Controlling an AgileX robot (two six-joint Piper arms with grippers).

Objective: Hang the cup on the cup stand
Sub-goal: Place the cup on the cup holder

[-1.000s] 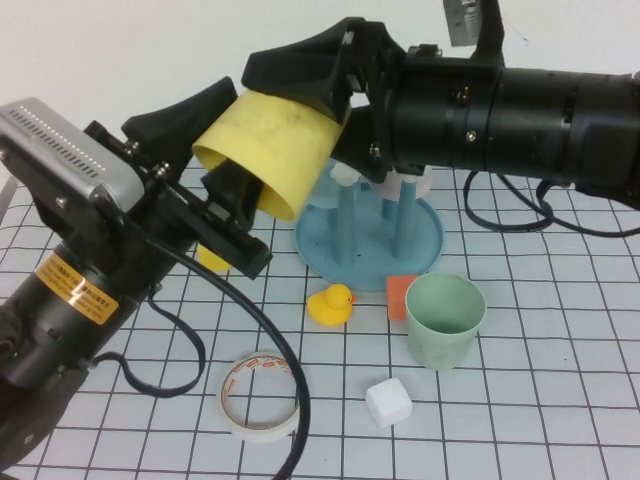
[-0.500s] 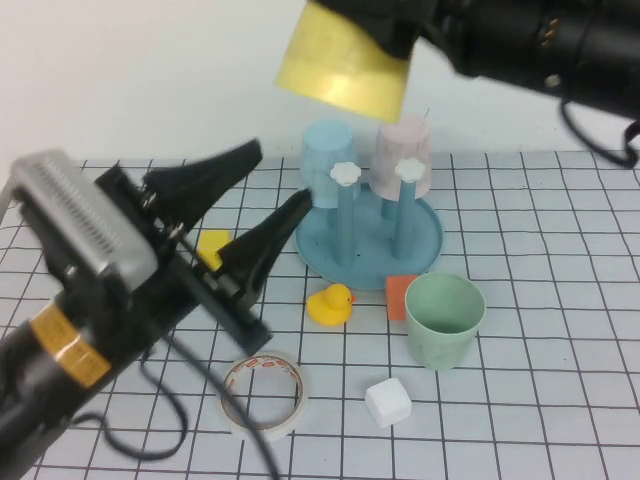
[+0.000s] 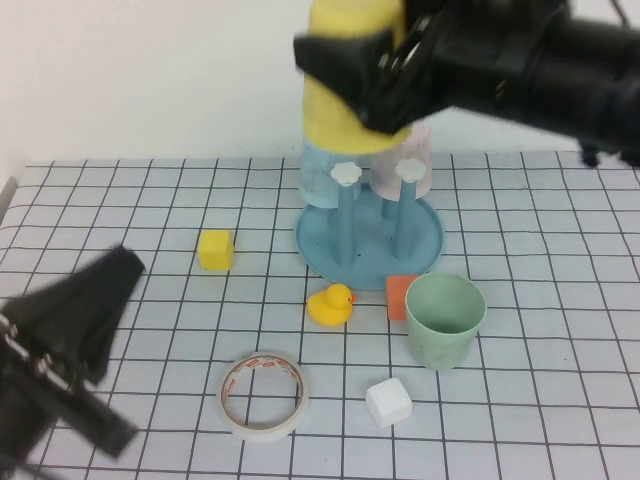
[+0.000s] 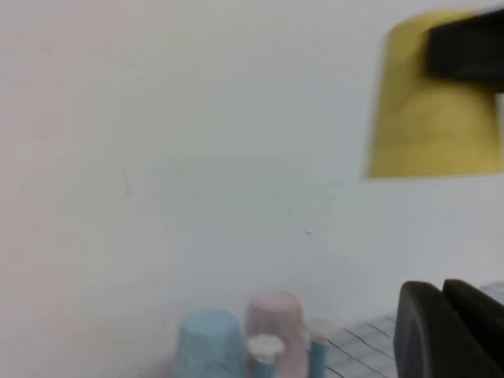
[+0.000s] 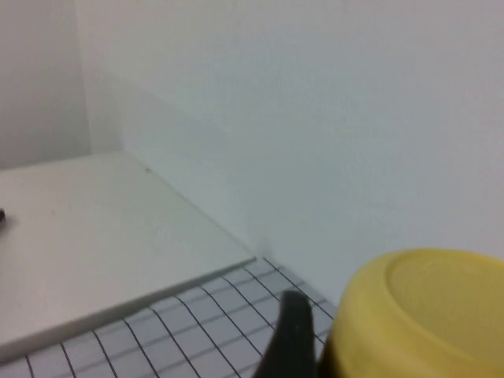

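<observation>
The yellow cup hangs upside down in the air, high above the back of the blue cup stand. My right gripper holds it from the right. The cup also shows in the left wrist view and the right wrist view. The stand's two front posts carry white flower caps and are bare. A light blue cup and a pink cup sit upside down on the back posts. My left gripper is high at the front left, closed and empty.
A pale green cup stands in front of the stand, with an orange block and a rubber duck beside it. A yellow cube, a tape roll and a white cube lie on the grid mat.
The left gripper let go of the yellow cup and drew back down to the front left. The right gripper lifted the cup and turned it mouth-down above the stand.
</observation>
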